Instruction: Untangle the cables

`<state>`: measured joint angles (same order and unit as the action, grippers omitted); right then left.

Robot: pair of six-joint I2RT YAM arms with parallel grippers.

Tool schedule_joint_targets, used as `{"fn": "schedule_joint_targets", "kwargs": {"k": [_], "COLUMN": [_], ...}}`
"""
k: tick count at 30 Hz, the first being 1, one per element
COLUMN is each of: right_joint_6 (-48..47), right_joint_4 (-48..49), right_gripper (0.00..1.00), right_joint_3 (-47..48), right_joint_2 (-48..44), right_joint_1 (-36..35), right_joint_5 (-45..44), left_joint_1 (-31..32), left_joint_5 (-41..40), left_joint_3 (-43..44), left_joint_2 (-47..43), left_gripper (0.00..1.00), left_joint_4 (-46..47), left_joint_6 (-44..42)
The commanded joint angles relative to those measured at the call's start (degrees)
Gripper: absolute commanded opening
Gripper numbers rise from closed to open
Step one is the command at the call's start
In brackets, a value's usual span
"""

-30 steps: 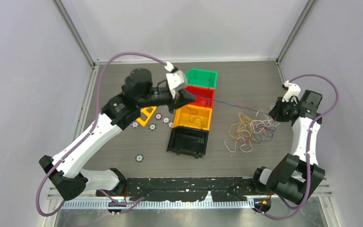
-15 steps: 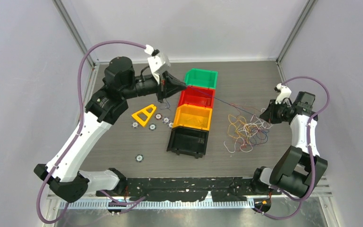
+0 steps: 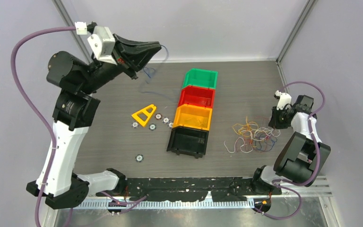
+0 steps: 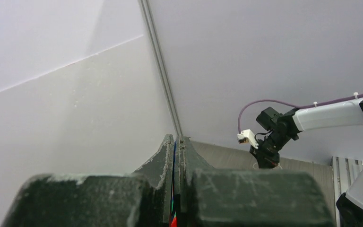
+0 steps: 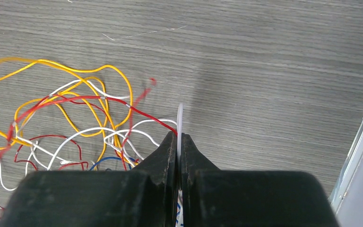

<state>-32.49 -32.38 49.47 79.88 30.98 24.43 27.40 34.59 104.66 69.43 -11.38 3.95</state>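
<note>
The cables (image 3: 252, 134) lie as a loose tangle of yellow, white, red and blue loops on the table at the right, also in the right wrist view (image 5: 71, 120). My right gripper (image 3: 277, 121) is low at the tangle's right edge, shut on a white cable (image 5: 179, 118) that sticks out past its tips (image 5: 178, 138). My left gripper (image 3: 158, 46) is raised high at the back left, shut on a thin blue cable (image 3: 147, 72) that hangs down free of the tangle. In the left wrist view the blue strand (image 4: 174, 153) is pinched between the closed jaws (image 4: 175, 138).
A row of bins stands mid-table: green (image 3: 201, 72), red (image 3: 197, 91), orange (image 3: 192, 125), black (image 3: 187, 147). A yellow triangle frame (image 3: 144, 115) and several small round discs (image 3: 138, 158) lie left of the bins. Enclosure walls and posts surround the table.
My left arm has swung up and back to the left, pulling the blue cable out of the tangle and away over the bins. My right gripper has moved lower; the tangle has slackened.
</note>
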Motion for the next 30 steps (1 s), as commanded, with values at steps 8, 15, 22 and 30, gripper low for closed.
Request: {"fn": "schedule_joint_targets", "kwargs": {"k": [8,15,22,30], "right_joint_6": [-0.8,-0.4,-0.7,-0.9], "right_joint_4": [-1.6,-4.4,-6.0,-6.8], "right_gripper": [0.06,0.05,0.05,0.05], "right_joint_3": [3.7,4.9,5.1,4.7], "right_joint_2": [-0.4,-1.0,-1.5,-2.7], "right_joint_1": [0.0,0.0,0.0,0.0], "right_joint_5": [2.9,6.5,6.9,7.3], "left_joint_1": [-1.1,-1.0,1.7,4.3], "left_joint_5": [5.7,7.8,10.2,8.6], "left_joint_3": [-6.2,-18.2,-26.7,-35.7], "left_joint_2": [-3.1,-7.6,-8.1,-10.6], "left_gripper": [0.0,0.0,0.0,0.0], "left_joint_4": [1.7,3.3,5.7,5.2], "left_joint_6": [-1.5,-1.5,-0.6,-3.0]}}
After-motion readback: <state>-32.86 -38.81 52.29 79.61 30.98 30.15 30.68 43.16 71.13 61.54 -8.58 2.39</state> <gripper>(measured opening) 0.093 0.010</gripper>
